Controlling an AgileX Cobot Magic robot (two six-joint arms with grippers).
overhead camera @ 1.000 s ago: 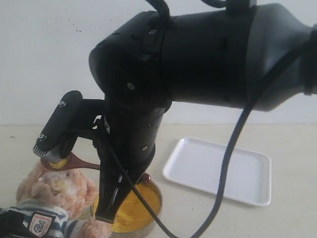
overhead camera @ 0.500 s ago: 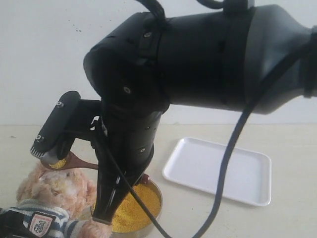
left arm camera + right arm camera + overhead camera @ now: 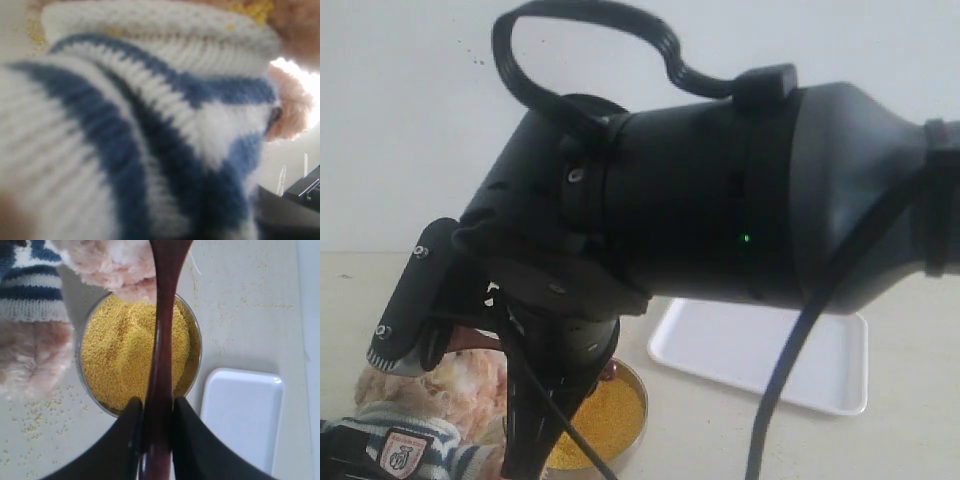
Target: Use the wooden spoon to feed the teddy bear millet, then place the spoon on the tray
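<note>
My right gripper (image 3: 157, 412) is shut on the handle of the dark wooden spoon (image 3: 162, 330). The spoon reaches over the millet (image 3: 120, 355) in its metal bowl (image 3: 197, 340) to the teddy bear's fluffy face (image 3: 110, 260). Its tip is cut off by the frame edge. In the exterior view the bear (image 3: 460, 385) sits at the lower left, and only a sliver of the spoon (image 3: 480, 345) shows by its head under the wrist camera. The white tray (image 3: 800, 360) lies to the right. The bear's striped shirt (image 3: 150, 125) fills the left wrist view, so only one left finger shows.
The big black right arm (image 3: 720, 220) blocks most of the exterior view. Loose millet grains (image 3: 35, 420) are scattered on the beige table beside the bowl. The tray (image 3: 245, 415) lies close beside the bowl.
The right arm has tilted, but its gripper has hardly moved. The spoon's bowl, seen by the bear's head before, is now hidden by the wrist.
</note>
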